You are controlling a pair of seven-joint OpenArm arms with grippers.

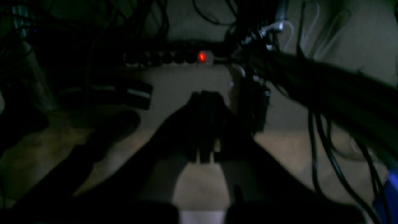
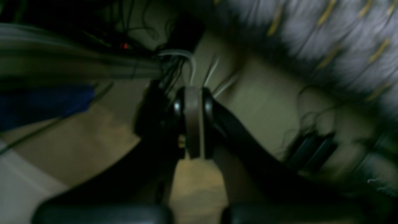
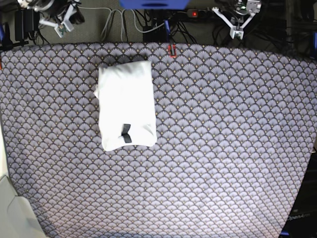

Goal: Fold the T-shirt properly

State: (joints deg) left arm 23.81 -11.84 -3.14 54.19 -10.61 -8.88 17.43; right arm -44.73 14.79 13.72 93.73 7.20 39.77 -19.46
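Note:
The T-shirt (image 3: 126,104) lies folded into a neat white rectangle on the patterned table cover (image 3: 223,148), left of centre toward the back, plain side up, with a small black tag (image 3: 126,134) near its front edge. Both arms are drawn back beyond the table's far edge. My left gripper (image 3: 237,24) hangs at the back right, far from the shirt; in the left wrist view its dark fingers (image 1: 205,99) are pressed together with nothing between them. My right gripper (image 3: 62,22) sits at the back left, and its fingertips (image 2: 193,96) are also shut and hold nothing.
Behind the table's rear edge lie a power strip with a red light (image 1: 202,57) and many loose cables (image 1: 326,149). A red clip (image 3: 172,49) sits on the far edge. A blue object (image 3: 153,3) stands at the back centre. The cover's edge (image 2: 326,37) shows in the right wrist view.

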